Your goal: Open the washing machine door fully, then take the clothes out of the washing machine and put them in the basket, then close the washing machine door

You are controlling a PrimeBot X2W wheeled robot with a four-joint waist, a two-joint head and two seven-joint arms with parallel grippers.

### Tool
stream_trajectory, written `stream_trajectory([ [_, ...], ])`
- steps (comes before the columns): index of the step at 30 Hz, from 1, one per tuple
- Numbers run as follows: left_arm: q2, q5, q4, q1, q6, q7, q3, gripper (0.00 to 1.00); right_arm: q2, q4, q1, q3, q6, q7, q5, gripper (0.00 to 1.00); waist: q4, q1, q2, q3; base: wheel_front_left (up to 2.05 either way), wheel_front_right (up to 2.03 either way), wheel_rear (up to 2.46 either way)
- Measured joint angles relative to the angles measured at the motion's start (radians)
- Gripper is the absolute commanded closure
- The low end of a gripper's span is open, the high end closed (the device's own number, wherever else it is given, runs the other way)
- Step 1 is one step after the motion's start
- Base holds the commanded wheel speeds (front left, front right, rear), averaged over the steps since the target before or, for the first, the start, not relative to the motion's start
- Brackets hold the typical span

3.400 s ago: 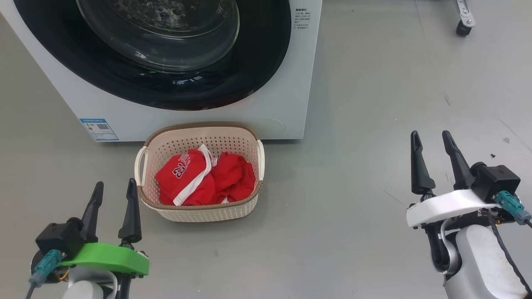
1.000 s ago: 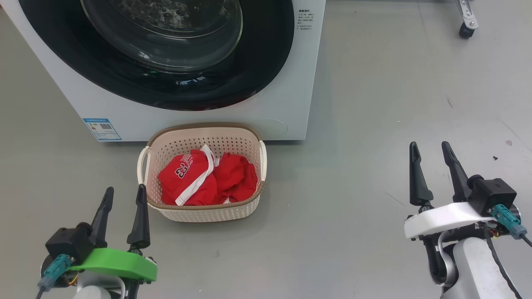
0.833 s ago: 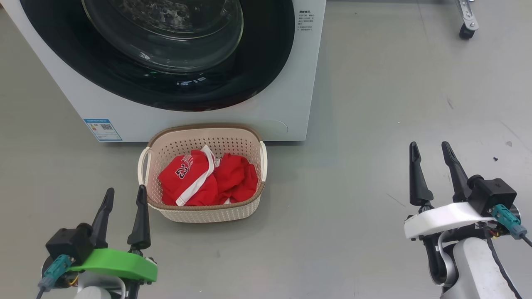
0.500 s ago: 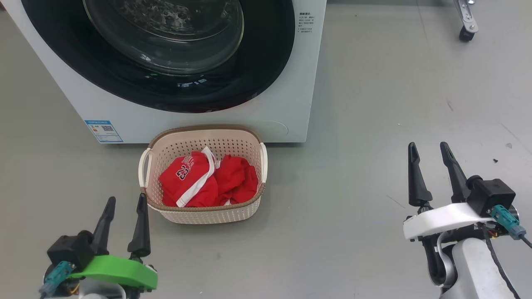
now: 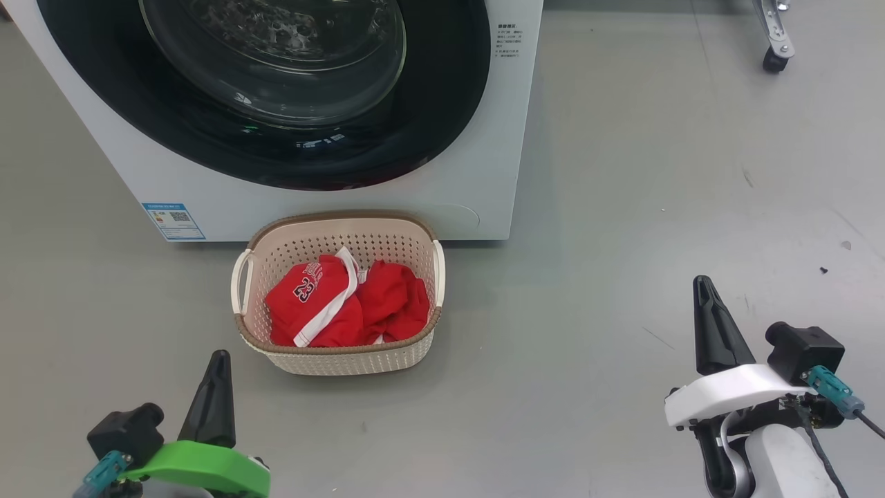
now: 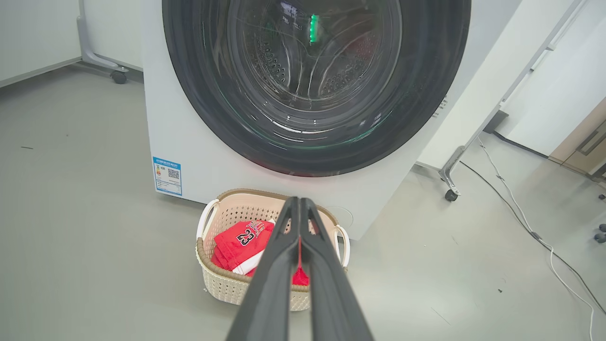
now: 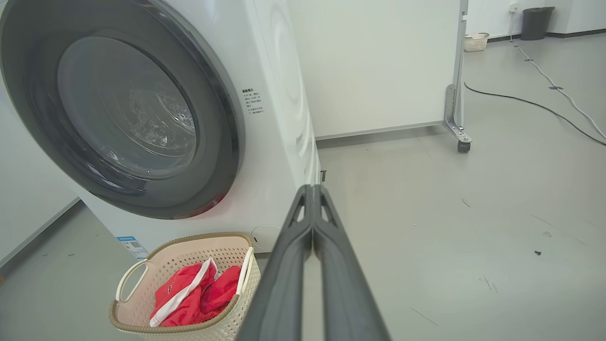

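Observation:
The white washing machine (image 5: 477,173) stands at the top of the head view with its round black washing machine door (image 5: 442,111) closed flat against the front. On the floor before it sits the cream basket (image 5: 339,360), holding the red clothes (image 5: 332,308) with a white-edged black 23. My left gripper (image 5: 220,360) hovers low at the lower left, shut and empty, just left of the basket. Off at the lower right, my right gripper (image 5: 704,285) is shut with nothing in it. The left wrist view has the basket (image 6: 213,279) behind the closed fingers (image 6: 293,222).
Grey floor surrounds the machine. A wheeled frame leg (image 5: 773,41) stands at the top right. A white partition on castors (image 7: 457,113) and cables (image 7: 535,106) lie to the right of the machine. A blue label (image 5: 173,220) marks the washer's lower left corner.
Both grippers have closed from wide open to shut, and both arms have dropped lower in the head view. The basket, clothes and door have not moved.

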Motion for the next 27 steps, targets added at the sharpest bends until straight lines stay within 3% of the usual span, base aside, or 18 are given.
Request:
stream_trajectory([
  [27,-0.002,-0.266,-0.01,0.0,0.0,0.08,0.039,1.0,0.002,-0.005,0.005,-0.051,0.0,0.083,0.313,1.0,-0.001,0.0,0.0001,-0.023,0.0,0.0,0.0],
])
